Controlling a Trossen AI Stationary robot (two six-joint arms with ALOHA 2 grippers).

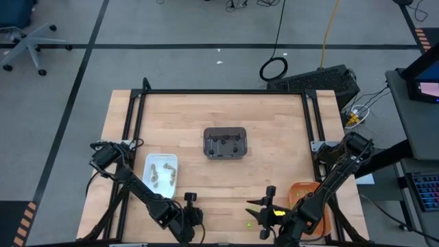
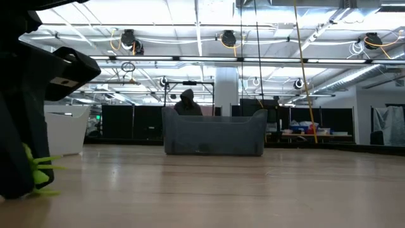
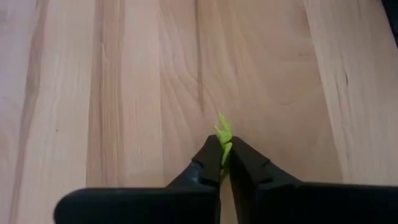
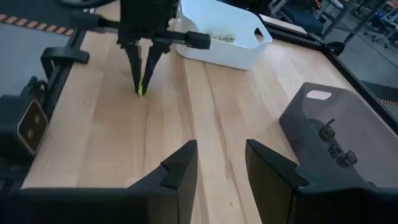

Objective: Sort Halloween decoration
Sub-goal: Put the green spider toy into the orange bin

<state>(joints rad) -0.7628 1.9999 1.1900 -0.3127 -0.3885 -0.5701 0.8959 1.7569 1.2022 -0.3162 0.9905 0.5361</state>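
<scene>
My left gripper (image 3: 224,163) stands near the table's front edge (image 1: 188,214), pointing down, shut on a lime-green trinket (image 3: 222,134). Both also show in the right wrist view, gripper (image 4: 142,87) and trinket (image 4: 141,91), and at the left of the low view (image 2: 37,172). My right gripper (image 4: 221,168) (image 1: 259,208) is open and empty, well above the wood to the right of the left gripper, facing it. Tan trinkets lie in the white tray (image 1: 161,171). Dark trinkets lie in the dark grey tray (image 1: 225,142). A small green spot (image 1: 248,224) lies by my right gripper. My left gripper pinches the lime-green trinket (image 3: 224,149) between its two fingertips (image 4: 135,74), coming from above and pointing down. Part of the trinket sticks out below the tips, right at the table's surface. Whether it rests on the wood, I cannot tell.
The orange tray (image 1: 312,199) sits at the front right, partly under my right arm. The dark grey tray (image 2: 214,133) stands mid-table and the white tray (image 4: 221,34) at the left. Bare wood lies between the trays. A black frame (image 1: 219,92) borders the table.
</scene>
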